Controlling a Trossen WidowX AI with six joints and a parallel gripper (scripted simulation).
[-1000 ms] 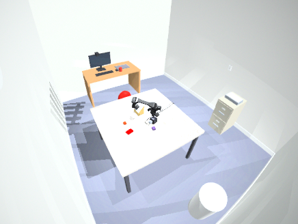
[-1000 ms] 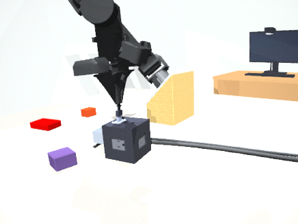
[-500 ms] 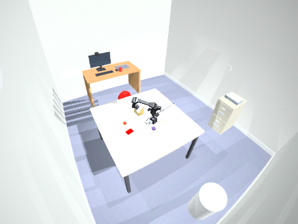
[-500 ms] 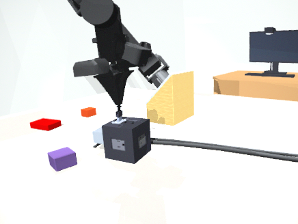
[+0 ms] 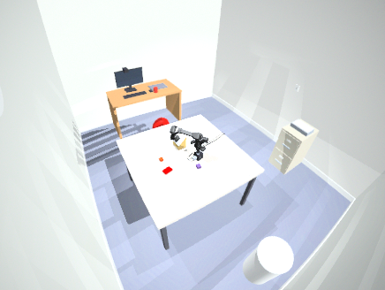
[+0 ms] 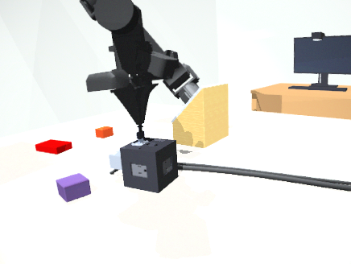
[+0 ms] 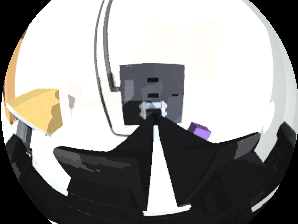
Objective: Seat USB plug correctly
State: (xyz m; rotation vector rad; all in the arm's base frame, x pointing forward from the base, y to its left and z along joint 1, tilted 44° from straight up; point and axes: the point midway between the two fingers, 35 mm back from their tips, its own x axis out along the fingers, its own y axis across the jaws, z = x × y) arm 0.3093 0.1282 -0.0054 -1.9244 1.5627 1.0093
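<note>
The dark power cube (image 6: 150,161) (image 7: 172,75) stands on the white table, with sockets on its top and sides. The small black USB plug (image 6: 140,134) stands upright at the pale socket (image 6: 136,144) on top of the cube. My gripper (image 6: 140,125) (image 7: 154,120) points down over the cube and is shut on the plug. The plug's lower end is at the socket; how deep it sits and which way round it is cannot be told. The fingertips hide part of the plug in the wrist view.
A grey cable (image 6: 241,172) runs from the cube. A yellow wedge-shaped block (image 6: 215,117) (image 7: 42,107) stands beyond it. A pale block (image 6: 115,160) is against the cube's far side. A purple block (image 6: 73,187) (image 7: 200,131), red block (image 6: 53,146) and orange block (image 6: 104,132) lie around.
</note>
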